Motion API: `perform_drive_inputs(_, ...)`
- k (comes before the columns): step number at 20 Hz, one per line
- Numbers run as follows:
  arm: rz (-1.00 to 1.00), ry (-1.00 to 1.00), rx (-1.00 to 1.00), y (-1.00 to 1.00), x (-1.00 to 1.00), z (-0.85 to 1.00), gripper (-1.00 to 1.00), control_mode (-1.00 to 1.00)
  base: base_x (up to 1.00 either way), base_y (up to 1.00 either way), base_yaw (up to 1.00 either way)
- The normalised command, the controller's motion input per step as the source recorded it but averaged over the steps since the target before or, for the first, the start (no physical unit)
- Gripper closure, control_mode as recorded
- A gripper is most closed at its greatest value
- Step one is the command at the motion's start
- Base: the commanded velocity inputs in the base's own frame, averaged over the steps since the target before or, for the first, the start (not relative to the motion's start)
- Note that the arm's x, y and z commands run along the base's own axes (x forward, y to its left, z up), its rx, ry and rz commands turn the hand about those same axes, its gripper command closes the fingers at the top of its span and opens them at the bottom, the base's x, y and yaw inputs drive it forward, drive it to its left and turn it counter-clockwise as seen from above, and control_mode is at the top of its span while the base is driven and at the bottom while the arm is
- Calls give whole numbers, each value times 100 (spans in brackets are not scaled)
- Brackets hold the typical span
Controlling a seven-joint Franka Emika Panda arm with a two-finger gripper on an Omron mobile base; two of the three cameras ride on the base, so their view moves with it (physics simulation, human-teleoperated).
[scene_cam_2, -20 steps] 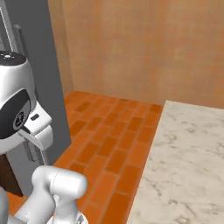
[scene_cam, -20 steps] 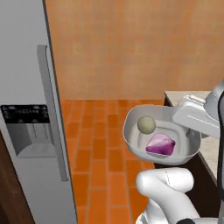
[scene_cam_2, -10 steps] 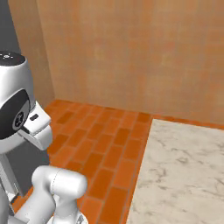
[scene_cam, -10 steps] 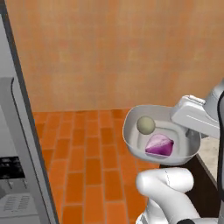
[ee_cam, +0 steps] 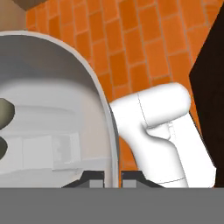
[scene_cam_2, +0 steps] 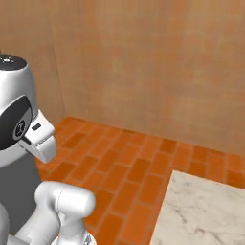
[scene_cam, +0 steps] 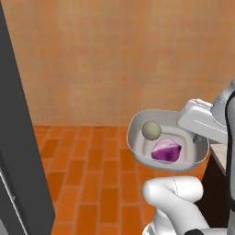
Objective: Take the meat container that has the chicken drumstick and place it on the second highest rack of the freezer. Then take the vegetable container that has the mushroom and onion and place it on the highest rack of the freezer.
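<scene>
- At 9 o'clock in the left base view stands the dark grey side of the freezer [scene_cam: 20,137], a tall slab running from the top edge down to the floor; its inside and its racks are hidden from me here.
- Right of it the orange brick floor [scene_cam: 87,174] spreads out, with a tan wall [scene_cam: 114,59] behind it from 10 to 2 o'clock.
- At 4 o'clock in that view I hold the vegetable container [scene_cam: 137,137], a shallow grey bowl, up in the air above the floor, well apart from the freezer.
- Inside the bowl the mushroom [scene_cam: 151,130] lies toward 10 o'clock, and the onion [scene_cam: 166,151], purple, sits just beside it toward 4 o'clock.
- My claw [ee_cam: 112,175] is pinched tight on the bowl's rim: in the hand view the two dark tips stand at 6 o'clock, one on each side of the thin grey wall.
- In the right base view a marble surface [scene_cam_2: 201,210] lies at 5 o'clock, bordered by the brick floor on its left and far sides.
</scene>
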Motion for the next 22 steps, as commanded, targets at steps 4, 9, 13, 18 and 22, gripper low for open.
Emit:
perform_drive_inputs(4, 0, 0, 0, 0, 0, 0, 100, 100, 100, 0, 71)
perform_drive_inputs(9, 0, 0, 0, 0, 0, 0, 100, 100, 79, 0, 81)
perform_drive_inputs(13, 0, 0, 0, 0, 0, 0, 100, 100, 53, 0, 76)
perform_drive_inputs(18, 0, 0, 0, 0, 0, 0, 100, 100, 30, 0, 75)
perform_drive_inputs(22, 0, 0, 0, 0, 0, 0, 100, 100, 25, -1, 74)
